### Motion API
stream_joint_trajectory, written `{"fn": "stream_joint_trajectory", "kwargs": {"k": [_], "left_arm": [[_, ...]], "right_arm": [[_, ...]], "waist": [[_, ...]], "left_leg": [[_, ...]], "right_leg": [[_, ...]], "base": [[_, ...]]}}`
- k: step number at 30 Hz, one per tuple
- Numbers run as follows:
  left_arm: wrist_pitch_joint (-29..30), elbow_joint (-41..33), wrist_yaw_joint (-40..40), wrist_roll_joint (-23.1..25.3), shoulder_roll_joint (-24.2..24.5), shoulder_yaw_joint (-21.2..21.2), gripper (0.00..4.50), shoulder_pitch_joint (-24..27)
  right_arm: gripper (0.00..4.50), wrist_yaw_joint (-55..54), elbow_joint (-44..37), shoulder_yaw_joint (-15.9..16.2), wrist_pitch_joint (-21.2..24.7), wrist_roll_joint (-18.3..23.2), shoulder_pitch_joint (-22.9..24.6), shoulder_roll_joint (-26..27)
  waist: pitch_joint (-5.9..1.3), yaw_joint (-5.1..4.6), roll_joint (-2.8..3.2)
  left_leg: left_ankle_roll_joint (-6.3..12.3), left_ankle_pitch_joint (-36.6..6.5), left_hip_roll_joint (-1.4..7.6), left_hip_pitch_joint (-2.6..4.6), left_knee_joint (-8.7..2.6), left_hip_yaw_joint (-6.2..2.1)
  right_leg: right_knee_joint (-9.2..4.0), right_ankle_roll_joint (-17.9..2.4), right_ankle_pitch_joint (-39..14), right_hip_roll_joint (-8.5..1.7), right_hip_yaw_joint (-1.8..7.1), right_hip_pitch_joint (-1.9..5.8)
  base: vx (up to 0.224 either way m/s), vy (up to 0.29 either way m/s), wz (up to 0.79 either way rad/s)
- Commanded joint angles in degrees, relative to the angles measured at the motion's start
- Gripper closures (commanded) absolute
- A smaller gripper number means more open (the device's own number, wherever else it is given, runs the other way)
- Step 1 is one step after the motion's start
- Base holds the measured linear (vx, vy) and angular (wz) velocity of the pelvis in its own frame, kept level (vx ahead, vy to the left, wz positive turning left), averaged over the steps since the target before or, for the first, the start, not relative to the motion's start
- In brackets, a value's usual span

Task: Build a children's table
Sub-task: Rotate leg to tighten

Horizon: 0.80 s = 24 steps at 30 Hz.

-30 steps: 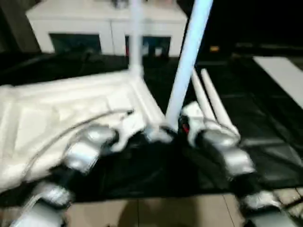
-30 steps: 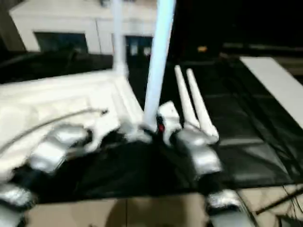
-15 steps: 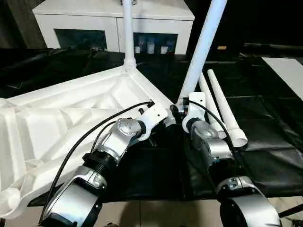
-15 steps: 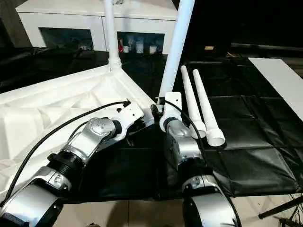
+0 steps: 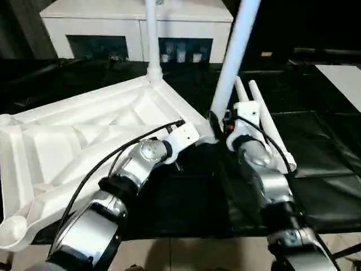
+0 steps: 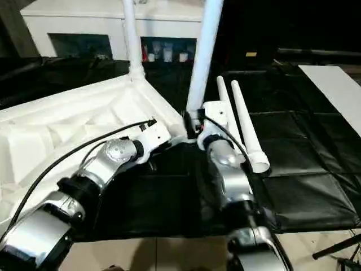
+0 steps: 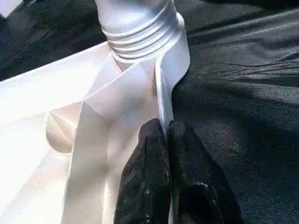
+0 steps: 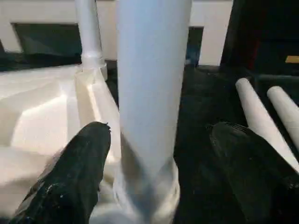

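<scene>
Two legs (image 5: 151,39) standing in tabletop (image 5: 84,135) sockets. Left gripper (image 7: 163,135) pinching tabletop edge. Right gripper (image 8: 154,154) spread around near leg (image 8: 152,88).

Your left claw (image 7: 163,135) has its two black fingers (image 7: 149,154) pressed together, the silver forearm reaching forward and inward. Your right claw (image 8: 156,140) stands with its fingers (image 8: 84,154) spread wide apart, that forearm extended straight ahead, close beside the left wrist.
</scene>
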Motion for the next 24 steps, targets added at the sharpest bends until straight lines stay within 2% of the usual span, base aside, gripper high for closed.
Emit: {"fn": "stream_joint_trajectory", "kwargs": {"k": [1, 2, 3, 5, 7, 8, 10, 11, 12, 13, 14, 15, 16, 17, 18, 20, 21, 22, 23, 24], "left_arm": [[-6.2, -1.2, 1.6, -3.6, -0.9, 4.1, 3.93, -2.2], [-7.1, -1.4, 2.1, -4.2, -0.8, 5.2, 3.77, -2.2], [-7.8, -1.5, 2.4, -4.5, -0.6, 5.8, 3.77, -2.2], [-8.4, -1.9, 3.0, -4.6, -0.1, 6.4, 3.56, -2.1], [-8.3, -2.5, 3.6, -5.1, 0.8, 7.4, 3.42, -1.7], [-8.1, -3.4, 4.0, -5.3, 1.5, 7.9, 3.32, -1.2], [-6.0, -6.6, 2.9, -6.7, 2.7, 9.2, 3.2, 0.4], [-1.0, -13.2, -3.0, -10.4, 4.7, 10.8, 3.2, 3.8], [3.7, -20.2, -10.0, -14.0, 7.4, 11.5, 3.2, 7.6], [6.6, -25.4, -15.3, -16.9, 10.1, 11.7, 3.2, 10.4], [8.1, -28.3, -18.3, -18.6, 11.8, 11.7, 3.2, 12.1], [9.8, -31.6, -21.0, -19.4, 15.3, 12.0, 3.2, 14.2], [10.7, -34.1, -23.6, -19.6, 19.4, 12.3, 3.2, 16.3], [11.0, -34.9, -24.6, -19.7, 21.2, 12.4, 3.2, 17.1], [12.2, -37.6, -27.6, -19.9, 26.3, 12.7, 3.2, 19.5], [14.0, -40.1, -30.5, -21.0, 30.9, 13.8, 3.2, 21.8], [14.9, -41.2, -31.9, -21.6, 33.1, 14.4, 3.2, 22.9], [16.6, -43.0, -33.4, -22.4, 35.5, 15.4, 3.2, 24.4], [18.1, -44.6, -34.5, -23.0, 37.1, 16.2, 3.2, 25.6], [22.3, -48.4, -36.2, -23.8, 39.8, 17.4, 3.2, 28.1]], "right_arm": [[0.69, 1.2, -3.8, 0.5, 1.9, 0.5, 1.9, -1.1], [0.69, 1.4, -5.1, 0.6, 2.2, 0.3, 3.0, -1.7], [0.69, 1.5, -6.1, 0.8, 2.6, 0.1, 3.8, -2.1], [0.69, 1.5, -6.7, 0.9, 2.8, -0.2, 4.3, -2.5], [0.69, 1.3, -8.4, 0.4, 4.0, -0.1, 5.4, -2.5], [0.69, 1.4, -9.0, 0.4, 4.4, -0.1, 5.7, -2.5], [0.69, 1.8, -9.7, 0.6, 4.6, -0.2, 6.0, -2.5], [0.69, 2.6, -10.3, 0.9, 4.7, -0.1, 6.3, -2.7], [0.69, 3.4, -10.7, 1.2, 4.7, 0.2, 6.4, -2.7], [0.69, 3.9, -11.1, 1.4, 4.8, 0.6, 6.6, -2.7], [0.69, 4.2, -11.4, 1.6, 5.0, 0.9, 6.7, -2.6], [0.69, 5.4, -11.8, 2.2, 4.9, 1.1, 6.9, -2.9], [0.69, 6.6, -12.5, 3.3, 4.9, 0.9, 7.3, -3.3], [0.69, 7.1, -12.7, 3.8, 4.9, 0.7, 7.4, -3.5], [0.69, 8.7, -13.6, 5.0, 5.0, 0.7, 7.8, -3.9], [0.69, 10.1, -14.3, 5.9, 5.3, 0.9, 8.3, -4.0], [0.69, 10.8, -14.6, 6.3, 5.4, 1.0, 8.6, -4.0], [0.69, 11.6, -14.8, 6.9, 5.4, 1.0, 8.8, -4.2], [0.69, 12.2, -14.9, 7.3, 5.4, 0.9, 9.0, -4.3], [0.69, 13.4, -15.0, 8.0, 5.7, 0.6, 9.3, -4.6]], "waist": [[-4.26, 0.19, -0.24], [-4.44, 0.28, -0.25], [-4.45, 0.55, -0.16], [-4.41, 0.48, -0.15], [-4.11, 0.36, -0.28], [-3.98, 0.28, -0.05], [-3.97, 0.07, -0.13], [-3.96, 0.12, 0.19], [-3.93, -0.15, 0.11], [-3.88, -0.45, 0.38], [-4.03, -0.53, 0.52], [-3.81, -0.93, 0.53], [-4.02, -0.76, 0.47], [-3.74, -0.77, 0.71], [-3.62, -0.88, 0.96], [-3.35, -1.12, 1.02], [-3.22, -1.12, 1.24], [-3.09, -1.09, 0.91], [-2.97, -0.87, 1.13], [-2.87, -0.87, 1.03]], "left_leg": [[3.16, -8.2, 2.6, 0.4, -4.08, -0.81], [3.7, -6.9, 2.55, 0.25, -3.94, -0.84], [4.54, -5.1, 2.74, 0.4, -3.83, -0.75], [5.21, -5.0, 2.72, 0.28, -3.84, -0.76], [5.02, -7.2, 2.69, 0.31, -4.04, -0.71], [4.5, -8.2, 2.68, 0.34, -4.11, -0.73], [3.8, -9.0, 2.71, 0.39, -4.14, -0.76], [3.27, -8.9, 2.96, 0.29, -4.29, -0.9], [3.08, -8.1, 3.23, 0.0, -4.45, -0.96], [3.05, -8.4, 3.04, 0.13, -4.44, -0.73], [2.67, -8.6, 3.14, 0.39, -4.4, -0.82], [2.24, -10.0, 2.84, 0.69, -4.39, -0.39], [1.97, -10.0, 3.0, 0.64, -4.36, -0.65], [1.84, -10.2, 2.97, 0.46, -4.59, -0.6], [1.28, -11.7, 3.0, 0.67, -4.81, -0.71], [0.6, -13.3, 2.97, 0.69, -5.04, -0.72], [-0.78, -15.5, 2.99, 1.14, -5.13, -0.72], [-0.93, -16.4, 2.98, 1.3, -5.22, -0.58], [-1.64, -17.4, 3.08, 1.33, -5.32, -0.71], [-1.94, -18.3, 3.11, 1.23, -5.55, -0.75]], "right_leg": [[-3.83, -12.5, -6.4, -4.06, 2.93, 3.32], [-3.64, -12.9, -4.5, -4.05, 2.96, 3.57], [-3.28, -14.0, -1.1, -3.99, 2.92, 3.33], [-3.1, -14.4, -0.2, -3.94, 2.82, 3.38], [-3.51, -13.9, -3.7, -4.02, 2.8, 3.4], [-3.71, -13.4, -5.8, -4.06, 2.82, 3.32], [-3.85, -13.0, -7.7, -4.1, 2.84, 3.34], [-3.65, -13.4, -7.8, -4.33, 2.86, 3.45], [-3.17, -14.4, -6.9, -4.57, 2.89, 3.54], [-3.38, -14.3, -7.2, -4.09, 2.87, 3.16], [-3.15, -14.4, -7.0, -4.22, 2.89, 3.1], [-3.51, -14.2, -7.7, -3.5, 2.95, 2.51], [-3.18, -14.1, -7.2, -3.82, 3.0, 2.84], [-3.24, -13.6, -7.5, -3.56, 3.0, 2.58], [-3.17, -13.0, -9.0, -3.42, 2.95, 2.45], [-3.36, -12.3, -10.8, -3.29, 3.02, 2.32], [-3.5, -12.0, -12.9, -3.32, 3.16, 1.98], [-3.73, -11.9, -13.8, -3.16, 3.18, 1.77], [-3.57, -11.9, -14.7, -3.44, 3.3, 1.76], [-3.61, -11.4, -16.0, -3.37, 3.31, 1.77]], "base": [[0.0, 0.0, 0.0], [0.0, 0.0, 0.0], [0.0, 0.0, 0.0], [0.0, 0.0, 0.0], [0.0, 0.0, 0.0], [0.0, 0.0, 0.0], [0.0, 0.0, 0.0], [0.0, 0.0, 0.0], [0.0, 0.0, 0.0], [0.0, 0.0, 0.0], [0.0, 0.0, 0.0], [0.0, 0.0, 0.0], [0.0, 0.0, 0.0], [0.0, 0.0, 0.0], [0.0, 0.0, 0.0], [0.0, 0.0, 0.0], [0.0, 0.0, 0.0], [0.0, 0.0, 0.0], [0.0, 0.0, 0.0], [0.0, 0.0, 0.0]]}}
